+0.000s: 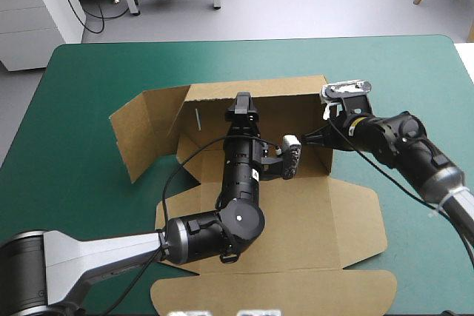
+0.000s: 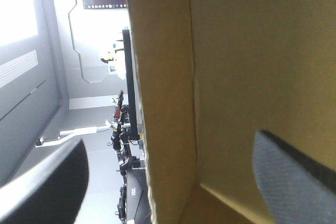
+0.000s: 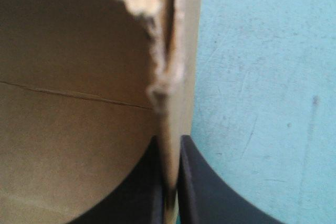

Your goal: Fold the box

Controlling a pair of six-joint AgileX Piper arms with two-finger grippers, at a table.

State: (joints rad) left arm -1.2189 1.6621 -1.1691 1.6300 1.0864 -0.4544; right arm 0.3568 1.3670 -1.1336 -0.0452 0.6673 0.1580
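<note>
The right end effector (image 3: pixel 169 140) is clamped on the box (image 3: pixel 68 129). Its two black fingers (image 3: pixel 197 187) are all but together, with a thin upright edge of brown board pinched between them. In the right wrist view the board runs on ahead of the fingers to a ragged, torn-looking corner. The inside of the box lies to one side of that edge and the teal-green cover (image 3: pixel 262 103) to the other.

The left end effector (image 2: pixel 168 137) is open, its black fingers (image 2: pixel 47 182) standing wide apart. A raised sheet of the box (image 2: pixel 252 51) with a fold line in it fills the space ahead of and between them. Whether either finger touches the board cannot be told.

In the high view the left end effector (image 1: pixel 243 103) reaches from the near side over the box floor, up against the far wall (image 1: pixel 281 98), which stands raised. The right end effector (image 1: pixel 315 138) comes in from the right and holds the box's right side.

The box (image 1: pixel 296 212) lies near the middle of the worktop (image 1: pixel 81 197). A side flap (image 1: pixel 144 135) on the left is lifted at an angle. The rest lies flat toward the near edge, ending in a rounded lid (image 1: pixel 281 294).
</note>
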